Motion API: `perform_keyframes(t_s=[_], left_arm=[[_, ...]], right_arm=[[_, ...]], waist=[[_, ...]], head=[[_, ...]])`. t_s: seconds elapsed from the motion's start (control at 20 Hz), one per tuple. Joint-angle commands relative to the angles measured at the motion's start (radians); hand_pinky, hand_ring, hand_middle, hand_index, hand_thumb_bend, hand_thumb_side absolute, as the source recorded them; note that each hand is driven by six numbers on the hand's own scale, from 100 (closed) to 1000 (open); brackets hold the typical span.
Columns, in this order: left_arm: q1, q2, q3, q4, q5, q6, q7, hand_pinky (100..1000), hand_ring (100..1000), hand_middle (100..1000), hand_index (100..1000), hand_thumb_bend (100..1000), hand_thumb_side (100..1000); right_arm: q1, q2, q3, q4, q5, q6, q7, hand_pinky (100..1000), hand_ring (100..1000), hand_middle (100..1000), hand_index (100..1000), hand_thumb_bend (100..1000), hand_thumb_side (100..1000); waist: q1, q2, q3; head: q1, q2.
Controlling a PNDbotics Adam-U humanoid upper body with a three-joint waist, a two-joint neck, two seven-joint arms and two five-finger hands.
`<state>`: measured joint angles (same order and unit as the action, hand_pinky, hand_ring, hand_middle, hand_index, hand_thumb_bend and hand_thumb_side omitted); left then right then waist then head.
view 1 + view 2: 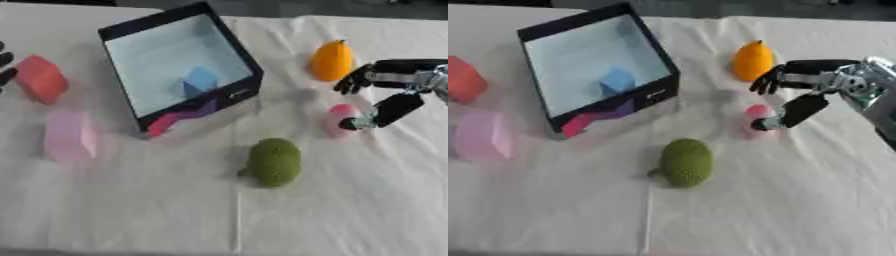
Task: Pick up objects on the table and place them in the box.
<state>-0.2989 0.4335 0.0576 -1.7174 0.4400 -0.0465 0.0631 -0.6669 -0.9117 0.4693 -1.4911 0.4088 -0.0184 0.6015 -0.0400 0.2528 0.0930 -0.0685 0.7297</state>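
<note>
right hand fingers [767,82]: spread and relaxed, curling down a little, nothing held; thumb tip sits at the right edge of the pink object, contact can't be confirmed
right hand [802,87]: enters from the right edge of the frame, mid-height, between the orange fruit and the pink object
pink object [341,119]: small, rounded, right of centre on the surface, just beside the thumb
orange fruit [331,61]: pear-like shape, upper right, just left of the fingers, standing on the surface
green fruit [274,162]: bumpy oval, centre of frame, below the box, well apart from the hand
box [131,31]: black walls, pale inside, upper centre, tilted askew in the frame
blue block [200,81]: inside the box, near its lower right wall
red block [40,79]: left side of the frame, outside the box
pink block [70,135]: lower left of the box, pale, on the surface
left hand [5,67]: only dark fingertips show at the left edge, beside the red block; open or curled, can't tell
surface [350,215]: white cloth, creased
</note>
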Motion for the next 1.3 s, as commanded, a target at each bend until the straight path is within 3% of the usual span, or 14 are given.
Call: perform_keyframes(t_s=[0.05, 0.7, 0.8, 0.95, 1.3], left_arm=[[-0.012, 0.019, 0.002, -0.013, -0.001, -0.002, -0.004, 918, 868, 795, 785, 103, 781], [-0.013, 0.018, 0.000, -0.016, -0.002, -0.002, -0.007, 918, 870, 795, 784, 101, 781], [-0.013, 0.018, -0.001, -0.016, -0.003, -0.002, -0.008, 918, 869, 794, 783, 100, 781], [-0.013, 0.018, -0.001, -0.016, -0.003, -0.002, -0.007, 918, 869, 794, 783, 100, 781], [-0.015, 0.019, -0.001, -0.016, -0.001, -0.001, -0.008, 918, 870, 793, 783, 101, 779]], right_arm=[[-0.002, -0.013, -0.013, 0.017, 0.028, -0.007, -0.007, 860, 822, 789, 880, 457, 552], [0.014, 0.029, -0.021, 0.085, 0.086, -0.022, -0.027, 849, 812, 776, 874, 458, 530], [0.014, 0.037, -0.021, 0.093, 0.081, -0.022, -0.028, 835, 790, 731, 855, 451, 503], [0.018, 0.040, -0.029, 0.083, 0.044, -0.009, -0.051, 813, 753, 600, 759, 327, 404], [0.026, 0.011, -0.046, 0.006, -0.071, 0.066, -0.171, 791, 689, 545, 698, 204, 330]], waist=[[-0.003, -0.021, 0.001], [0.003, -0.015, -0.001], [0.004, -0.014, -0.002], [0.005, -0.013, -0.002], [0.001, -0.017, 0.002]], head=[[-0.001, -0.004], [0.001, -0.013], [0.000, -0.014], [0.000, -0.012], [0.002, -0.017]])
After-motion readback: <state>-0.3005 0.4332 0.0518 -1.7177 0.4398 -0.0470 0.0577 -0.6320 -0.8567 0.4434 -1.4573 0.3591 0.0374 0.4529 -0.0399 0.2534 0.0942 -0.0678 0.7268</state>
